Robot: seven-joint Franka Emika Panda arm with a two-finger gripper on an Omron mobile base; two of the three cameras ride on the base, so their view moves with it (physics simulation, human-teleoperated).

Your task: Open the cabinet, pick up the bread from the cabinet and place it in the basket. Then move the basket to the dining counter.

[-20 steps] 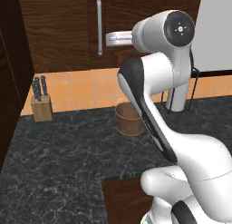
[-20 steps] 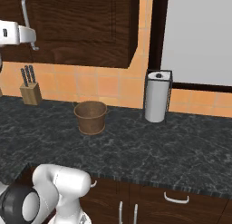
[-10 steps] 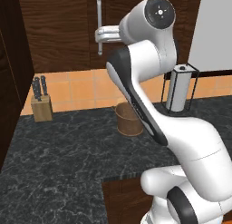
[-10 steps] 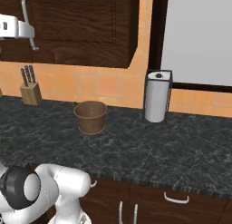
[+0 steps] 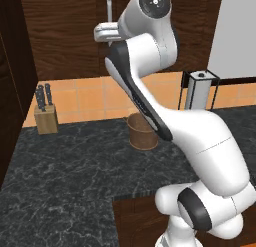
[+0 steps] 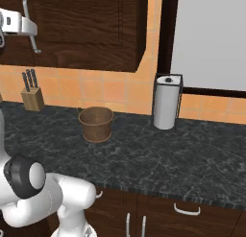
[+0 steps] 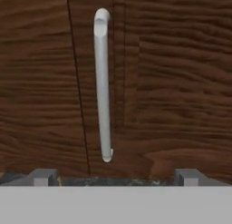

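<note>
The arm is glossy white, built of thick rounded links like swollen tubes. Dark charcoal bands ring its joints: one shows as a black collar on the bulbous base segment at 5 o'clock in the left base view, another as a long dark seam running along the middle link. A round black cap with small pale marks closes the topmost joint. The gripper is a light grey blocky piece; its two fingertips are small, square and grey.
</note>
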